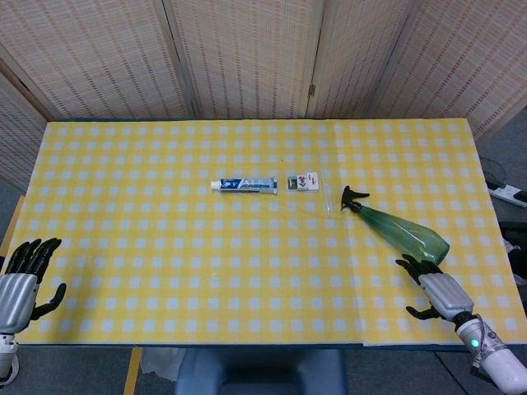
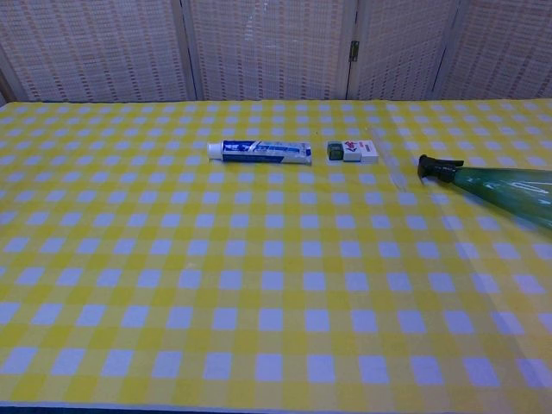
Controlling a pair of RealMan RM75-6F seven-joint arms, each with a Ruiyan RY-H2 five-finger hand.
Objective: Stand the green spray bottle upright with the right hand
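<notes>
Head view looks steeply down; chest view low, sharing the table (image 1: 165,247).

A folding screen (image 1: 247,53) of pale woven panels in light wooden frames stands behind the table (image 1: 165,247) and closes off the whole back of the scene, with a small metal hinge (image 1: 311,89) showing between two of its panels. The table is covered by a yellow-and-white checked cloth (image 2: 129,259) under even, soft light with no strong shadows. To the right of the table, grey floor (image 1: 504,148) is visible, and a white power strip (image 1: 506,195) with a cable lies on it.
</notes>
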